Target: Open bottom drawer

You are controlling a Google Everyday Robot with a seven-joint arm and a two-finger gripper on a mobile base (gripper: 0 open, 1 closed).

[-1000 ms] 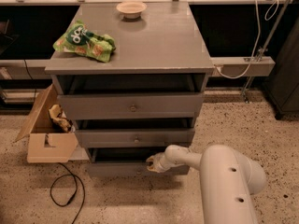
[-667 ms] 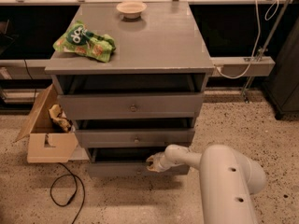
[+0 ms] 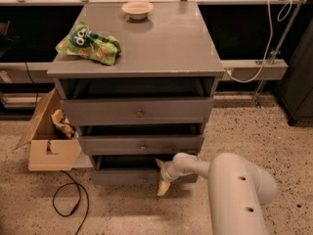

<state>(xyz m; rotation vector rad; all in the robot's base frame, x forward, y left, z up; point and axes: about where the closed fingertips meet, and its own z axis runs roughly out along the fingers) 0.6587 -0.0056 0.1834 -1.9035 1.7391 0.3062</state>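
Grey-painted wood makes up the largest thing, a boxy cabinet [image 3: 146, 43] with a flat, smooth top and three drawer fronts stacked beneath it, each with a dark gap above. The tallest front [image 3: 98, 112] sits highest, the middle-sized one [image 3: 107, 145] under it, and the bottom drawer [image 3: 122, 176], the slimmest panel, lies lowest, just above the floor. Two small round metal knobs show, one on each of the upper two fronts; the lowest one's knob I cannot make out.

One smooth, white, rounded robot arm [image 3: 234, 190] rises from the lower right and narrows toward the cabinet. The speckled stone floor [image 3: 274, 141] runs around everything.

One brown cardboard box [image 3: 49, 153] stands open at the cabinet's left, with crumpled paper inside. One crinkled green snack bag [image 3: 89, 44] lies on the left of the top. One thin black cable [image 3: 66, 202] loops on the floor in front of the box. One shallow, pale round bowl [image 3: 137, 9] sits at the back of the top.

The gripper [image 3: 161, 176] is against the right half of the bottom drawer's front, its two pale fingers spread, one up at the panel's top edge, one down near the floor.
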